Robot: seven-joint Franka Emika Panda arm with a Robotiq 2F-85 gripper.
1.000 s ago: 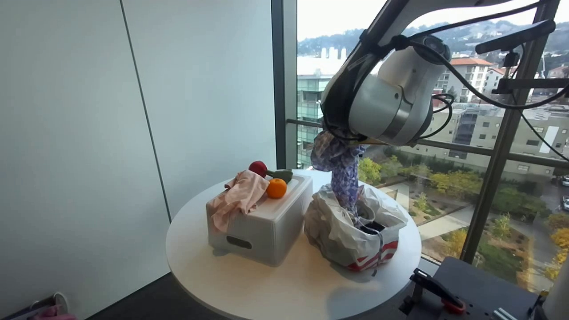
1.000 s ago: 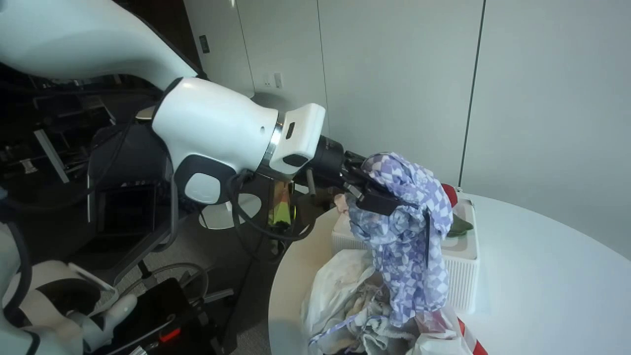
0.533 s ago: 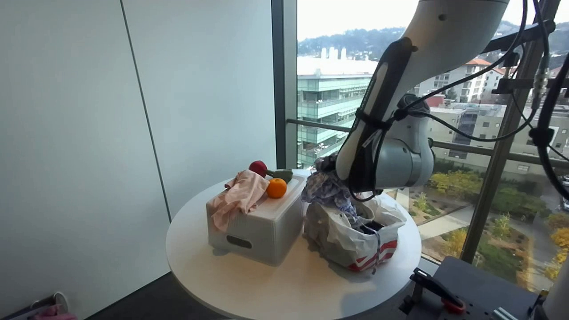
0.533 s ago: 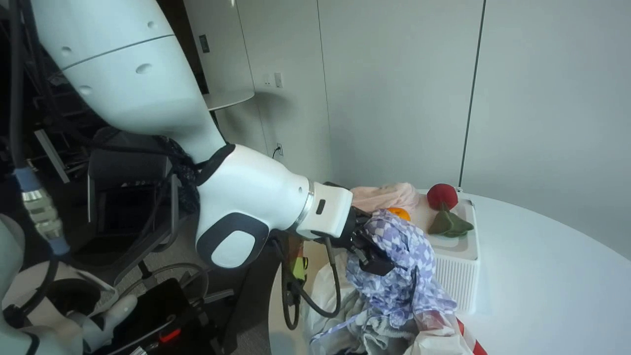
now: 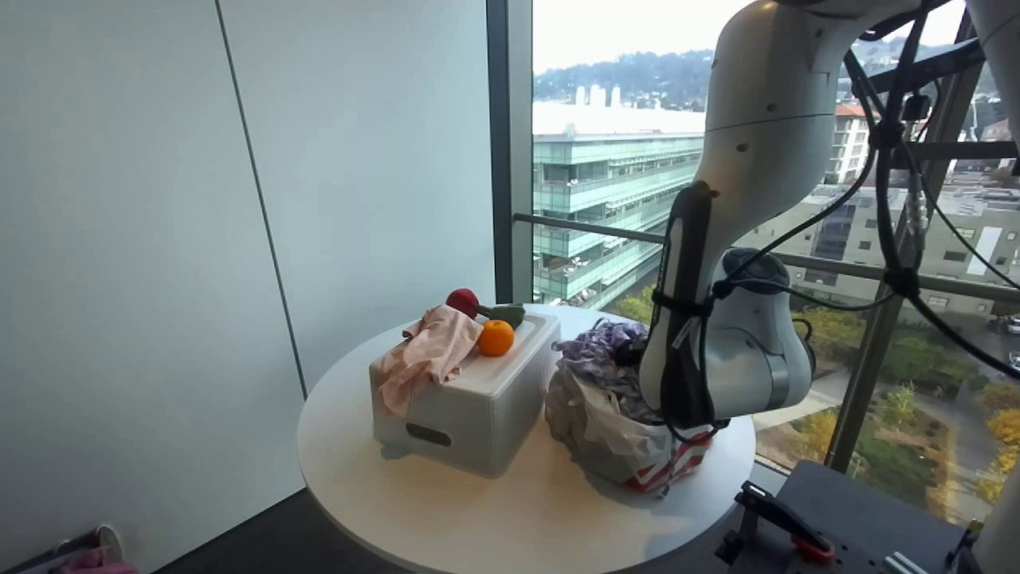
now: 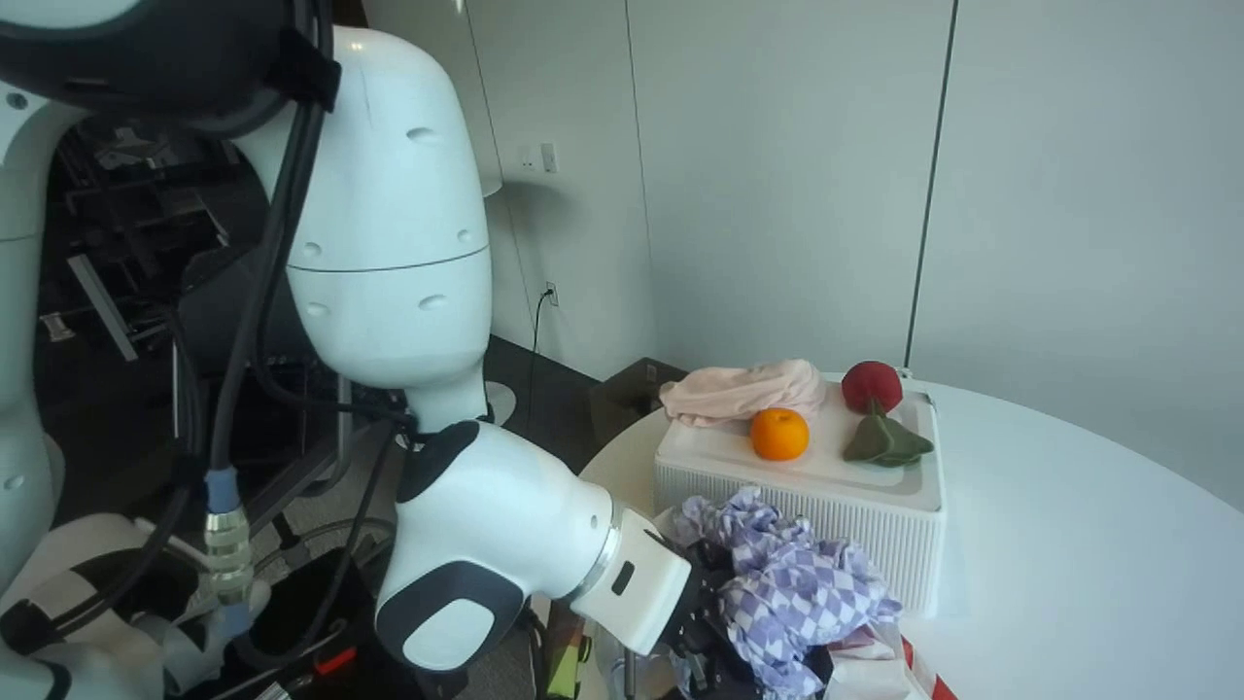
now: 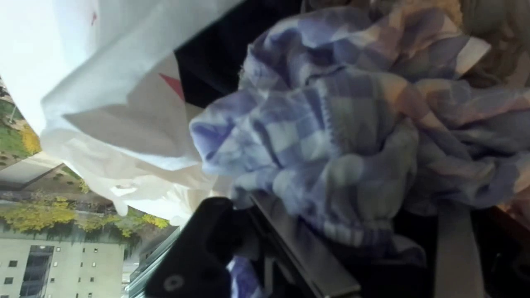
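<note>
Gripper (image 6: 734,622): clenched — we see it grasping the checkered cloth (image 6: 812,593)
Checkered cloth: bunched at the mouth of the plastic bag (image 5: 594,430)
White box (image 5: 470,438): beside the bag
Table (image 5: 510,522): beneath the bag

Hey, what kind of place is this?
Likely an office or lab room on an upper floor: a big window looking down on buildings, a round white table and a robot arm.

Room to pass low over the desk (image 5: 494,522) in front of box (image 5: 478,410) and bag (image 5: 598,430) in an exterior view, or above the box if clearing orange (image 5: 496,338) and red ball (image 6: 872,386); box-bag slot's tight, arm (image 5: 753,167) overhangs the bag, cloth (image 6: 797,593) bunched in its mouth.
</note>
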